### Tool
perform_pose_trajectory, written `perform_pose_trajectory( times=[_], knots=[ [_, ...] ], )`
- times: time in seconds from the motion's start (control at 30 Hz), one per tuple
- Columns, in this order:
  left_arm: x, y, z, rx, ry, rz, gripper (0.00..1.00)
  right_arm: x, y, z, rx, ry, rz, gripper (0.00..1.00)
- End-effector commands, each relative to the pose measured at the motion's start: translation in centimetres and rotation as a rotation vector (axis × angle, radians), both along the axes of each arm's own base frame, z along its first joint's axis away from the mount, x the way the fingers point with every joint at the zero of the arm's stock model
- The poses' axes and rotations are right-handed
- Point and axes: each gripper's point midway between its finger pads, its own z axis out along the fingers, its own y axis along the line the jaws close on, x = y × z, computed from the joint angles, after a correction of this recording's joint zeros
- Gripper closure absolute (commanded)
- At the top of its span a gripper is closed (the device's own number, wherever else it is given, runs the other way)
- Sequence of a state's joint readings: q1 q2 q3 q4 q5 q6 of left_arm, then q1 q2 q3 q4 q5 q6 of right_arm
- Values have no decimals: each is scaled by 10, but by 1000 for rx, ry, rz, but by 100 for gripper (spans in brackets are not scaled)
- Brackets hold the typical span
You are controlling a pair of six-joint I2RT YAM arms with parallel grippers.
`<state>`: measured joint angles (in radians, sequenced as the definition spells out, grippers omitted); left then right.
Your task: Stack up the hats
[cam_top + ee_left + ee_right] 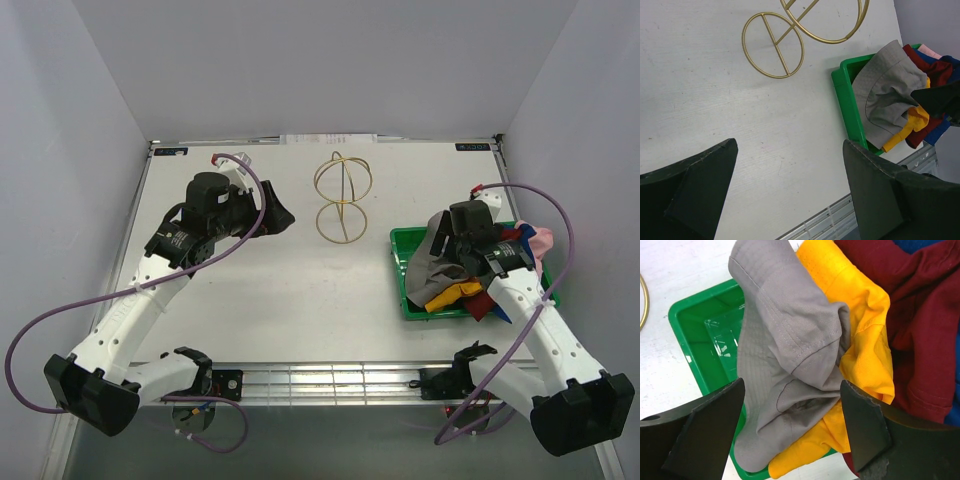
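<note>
Hats, five, soft fabric: heaped together in green plastic tray (695,325) at right side of table (280,290).
Grey hat (785,365): uppermost, crumpled, on side of heap nearest table centre.
Yellow hat (860,340): directly beneath grey, touching it.
Dark red hat (920,315): against yellow, on side away from grey.
Blue hat (940,131), pink hat (930,50): at outer edge of heap, mostly covered.
Right gripper (792,385): jaws spread wide, low over heap, one finger either side of grey hat, nothing clamped.
Left gripper (790,145): jaws spread wide, empty, above bare tabletop, well apart from tray.
Gold wire-frame stand (343,200): standing mid-table, towards rear.
</note>
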<state>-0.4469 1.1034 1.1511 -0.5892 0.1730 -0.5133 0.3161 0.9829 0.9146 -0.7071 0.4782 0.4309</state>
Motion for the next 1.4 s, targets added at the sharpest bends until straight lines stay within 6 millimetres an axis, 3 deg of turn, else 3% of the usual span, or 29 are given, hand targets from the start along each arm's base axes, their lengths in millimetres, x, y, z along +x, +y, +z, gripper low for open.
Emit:
perform_pose_trajectory(
  times=[0.0,0.3,0.47,0.67,0.7,0.77,0.8,0.9,0.93,1.0,1.03,1.13,1.17,1.23,1.27,1.37],
  knots=[
    [-1,-1,8,-20,-33,-12,4,6,0,-7,28,-1,-17,18],
    [-6,2,11,-23,-41,-2,4,17,0,-22,56,7,5,23],
    [-8,3,9,-26,-36,-1,4,17,0,-35,65,25,13,31],
    [-10,6,9,-21,-35,5,4,19,0,-31,82,4,11,52],
    [-10,6,9,-21,-35,9,4,21,1,-26,83,-12,13,63],
    [-12,7,9,-16,-34,9,4,23,2,-18,86,-29,19,73],
    [-12,7,9,-16,-34,9,4,26,3,-7,92,-56,26,81],
    [-13,8,9,-16,-34,9,4,29,8,16,113,-98,57,92],
    [-13,8,8,-17,-32,9,4,34,14,35,132,-135,81,92],
    [-13,7,7,-17,-26,9,4,38,19,54,150,-162,104,92],
    [-13,7,7,-19,-25,9,4,42,24,78,171,-204,131,92],
    [-12,6,7,-17,-22,7,4,48,38,103,203,-217,201,92],
    [-12,6,8,-19,-27,7,4,51,43,125,213,-257,235,92],
    [-12,7,8,-18,-27,9,4,55,58,135,252,-245,306,92],
    [-12,7,9,-18,-27,9,4,57,63,155,264,-281,338,92],
    [-12,7,10,-19,-30,9,4,63,79,175,308,-307,419,92]
  ],
)
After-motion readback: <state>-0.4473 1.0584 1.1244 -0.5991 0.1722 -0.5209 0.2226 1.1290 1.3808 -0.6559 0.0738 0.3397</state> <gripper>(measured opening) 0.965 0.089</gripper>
